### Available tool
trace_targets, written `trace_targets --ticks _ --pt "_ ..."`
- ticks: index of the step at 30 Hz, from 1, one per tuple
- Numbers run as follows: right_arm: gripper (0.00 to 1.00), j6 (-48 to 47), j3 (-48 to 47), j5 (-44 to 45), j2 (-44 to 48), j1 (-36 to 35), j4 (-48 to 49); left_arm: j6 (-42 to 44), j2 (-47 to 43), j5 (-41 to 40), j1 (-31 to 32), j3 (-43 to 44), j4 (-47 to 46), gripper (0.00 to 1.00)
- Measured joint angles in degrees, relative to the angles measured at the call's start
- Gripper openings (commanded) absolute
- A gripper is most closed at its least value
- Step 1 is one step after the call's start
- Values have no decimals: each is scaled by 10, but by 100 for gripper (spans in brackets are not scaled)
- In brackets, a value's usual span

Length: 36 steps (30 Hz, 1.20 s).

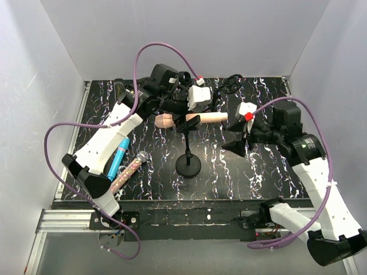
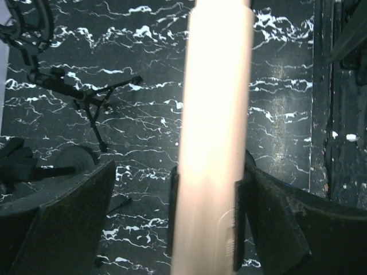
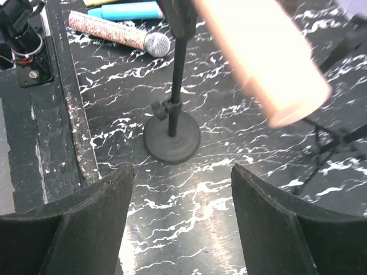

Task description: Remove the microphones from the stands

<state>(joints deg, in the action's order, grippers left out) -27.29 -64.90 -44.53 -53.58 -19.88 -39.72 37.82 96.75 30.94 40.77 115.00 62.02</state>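
Observation:
A pale pink microphone [image 1: 192, 120] lies level in the clip of a black stand [image 1: 188, 165] with a round base, mid-table. My left gripper [image 1: 194, 106] hangs over the handle, open; in the left wrist view the handle [image 2: 212, 137] runs between the two fingers [image 2: 57, 229], with the clip's black cheeks on either side and a gap on the left. My right gripper [image 1: 237, 141] is open and holds nothing, just right of the handle's end [image 3: 269, 63], and looks down on the stand's base [image 3: 171, 140].
A glittery microphone [image 1: 131, 169] and a blue one [image 1: 118, 157] lie at the left by the left arm. A small black tripod [image 1: 232, 83] stands at the back. White walls close in three sides; a metal rail [image 1: 189, 217] runs along the front.

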Motion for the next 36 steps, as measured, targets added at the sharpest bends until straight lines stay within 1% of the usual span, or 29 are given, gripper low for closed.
trace_targets --ticks 2,3,12,14,18,20,22,23,25,27,31,34,36 --pt "77 -5 -38 0 -4 0 -10 -4 -9 -1 0 -7 -12 98" --pt "78 -7 -56 -1 -5 0 -15 -9 -12 -1 0 -7 -21 98" --pt "82 -4 -192 -9 -24 -1 -78 -43 -19 -7 0 29 -29 98" --pt "82 7 -226 -11 -43 -2 -80 -51 -31 -16 0 29 -25 98" --pt "81 19 -336 -16 -117 -24 -98 -60 -63 -37 -1 37 -12 98" --pt "81 11 -382 -17 -159 -45 -108 -59 -72 -48 -1 67 9 98" --pt "81 -4 -412 -14 -195 -63 -123 -59 -73 -58 -1 118 46 98" --pt "81 -11 -422 -10 -210 -71 -131 -58 -73 -61 -1 128 55 98" --pt "81 -22 -431 -6 -232 -82 -143 -54 -74 -67 -1 158 83 98" --pt "81 -30 -431 -2 -245 -90 -148 -50 -79 -77 -1 159 98 98" --pt "81 -36 -423 7 -242 -103 -142 -42 -93 -98 -1 100 118 96" --pt "81 -24 -387 31 -211 -107 -112 -39 -89 -112 -1 46 130 93" --pt "81 1 -349 60 -174 -109 -83 -37 -76 -122 -1 30 134 91"
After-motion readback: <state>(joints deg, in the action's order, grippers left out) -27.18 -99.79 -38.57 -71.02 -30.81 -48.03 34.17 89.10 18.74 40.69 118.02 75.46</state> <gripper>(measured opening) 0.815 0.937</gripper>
